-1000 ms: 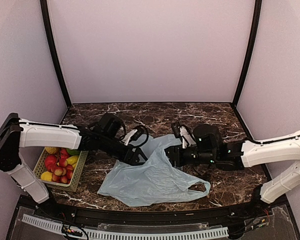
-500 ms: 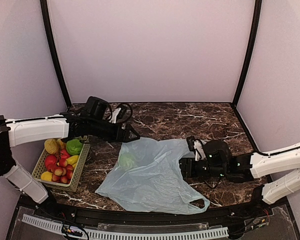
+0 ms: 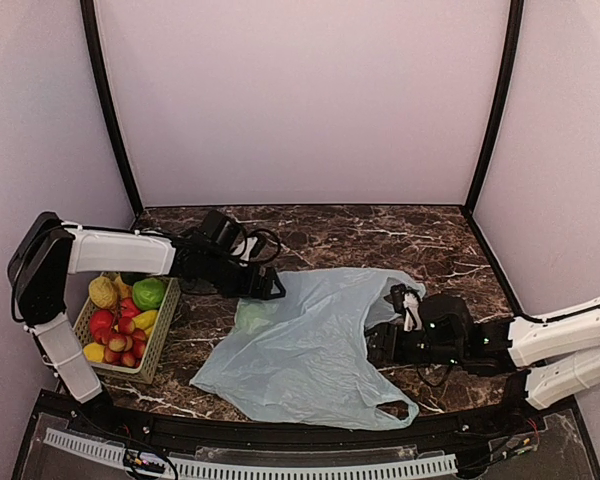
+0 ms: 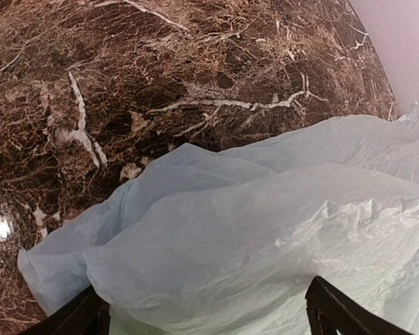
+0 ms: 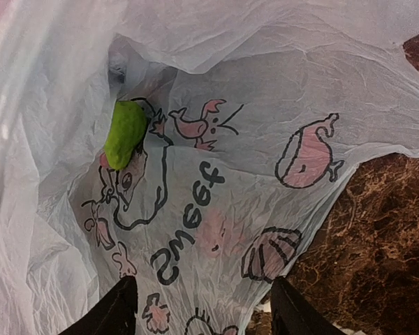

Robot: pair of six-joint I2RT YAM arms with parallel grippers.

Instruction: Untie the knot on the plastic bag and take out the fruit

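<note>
Moved: our left claw (image 3: 270, 287), back down at the bag's (image 3: 310, 350) upper-left edge.
Left claw: wide apart, empty.
Right claw (image 3: 378, 345): apart, at the bag's right edge.
Fruit (image 3: 252, 318): one green piece inside the bag.

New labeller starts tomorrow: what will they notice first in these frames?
The crumpled pale blue-green plastic bag sprawls across the middle of the marble table, with one green fruit showing through its left side. The right wrist view adds the bag's pink cartoon print. At the table's left edge, a basket is piled with mixed fruit in red, yellow and green.
</note>
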